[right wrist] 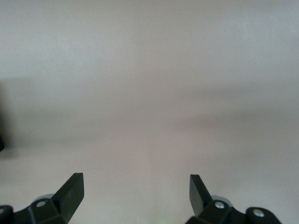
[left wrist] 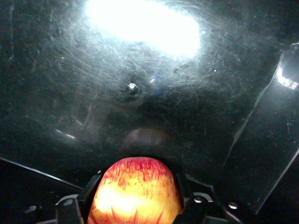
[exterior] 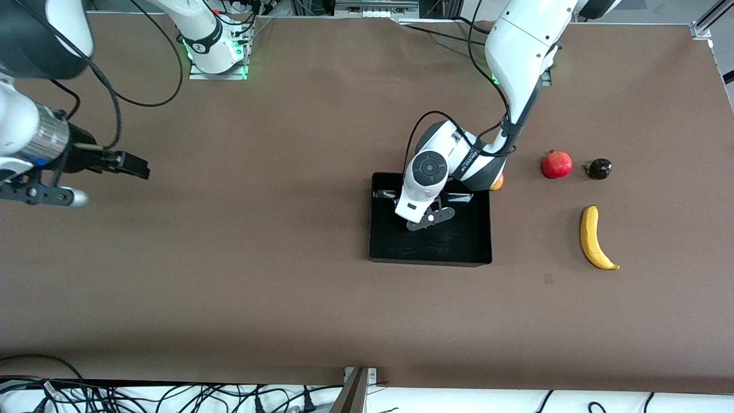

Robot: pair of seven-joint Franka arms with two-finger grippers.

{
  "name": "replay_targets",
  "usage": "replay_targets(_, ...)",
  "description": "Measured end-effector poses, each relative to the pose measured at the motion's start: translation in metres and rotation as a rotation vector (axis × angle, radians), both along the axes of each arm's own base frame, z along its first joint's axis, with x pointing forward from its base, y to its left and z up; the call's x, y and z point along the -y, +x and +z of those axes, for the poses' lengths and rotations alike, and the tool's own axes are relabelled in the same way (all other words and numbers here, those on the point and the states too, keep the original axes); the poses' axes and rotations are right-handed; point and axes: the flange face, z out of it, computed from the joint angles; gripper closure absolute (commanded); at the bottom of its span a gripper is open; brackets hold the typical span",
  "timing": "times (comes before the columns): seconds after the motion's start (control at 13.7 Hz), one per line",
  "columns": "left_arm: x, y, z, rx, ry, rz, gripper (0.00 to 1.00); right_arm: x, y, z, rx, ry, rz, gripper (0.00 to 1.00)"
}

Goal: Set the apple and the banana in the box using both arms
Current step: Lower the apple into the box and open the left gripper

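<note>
Our left gripper's (left wrist: 135, 205) fingers (left wrist: 91, 193) are clasping the apple (left wrist: 135, 191) inside the box (exterior: 476, 241). Our right gripper (right wrist: 136, 191) is moving, fingers spread wide, well apart from the box. Releasing low, we are keeping the apple from rolling out.

**Bystanders on the brown table**

A red pomegranate (exterior: 557, 164) sits on the brown table (exterior: 258, 275) toward the left arm's end. Just beside it, at its 3 o'clock in the front view, lies a small dark purple fruit (exterior: 598, 168) with a green cap; the two are close but apart. A sliver of orange-yellow fruit (exterior: 498, 182) shows at the pomegranate's 9 o'clock, mostly hidden. Black cables (exterior: 172, 396) lie tangled along the table's 6 o'clock edge.
</note>
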Motion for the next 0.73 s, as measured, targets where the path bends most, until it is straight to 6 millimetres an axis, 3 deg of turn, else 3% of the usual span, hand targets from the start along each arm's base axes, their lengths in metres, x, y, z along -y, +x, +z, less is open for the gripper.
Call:
replay_targets(0.15, 0.000, 0.000, 0.000, 0.003, -0.005, -0.020, 1.00, 0.040, -0.012, 0.002, -0.009, 0.021, 0.038, 0.00)
replay_targets(0.22, 0.000, 0.000, 0.000, 0.003, -0.007, -0.030, 0.94, 0.056, -0.018, 0.000, 0.010, 0.025, 0.045, 0.00)
replay_targets(0.37, 0.000, 0.000, 0.000, 0.004, -0.009, -0.044, 0.10, 0.064, -0.037, 0.004, 0.050, 0.005, 0.064, 0.00)
replay_targets(0.44, 0.000, 0.000, 0.000, 0.004, -0.012, -0.060, 0.00, 0.055, -0.051, 0.013, 0.065, -0.008, 0.083, 0.00)
replay_targets(0.59, -0.001, -0.003, -0.009, -0.006, -0.009, -0.073, 0.00, 0.038, -0.075, 0.033, 0.081, -0.028, 0.108, 0.00)
replay_targets(0.73, -0.001, -0.003, -0.014, -0.004, -0.011, -0.072, 0.00, 0.040, -0.083, 0.038, 0.089, -0.033, 0.102, 0.00)
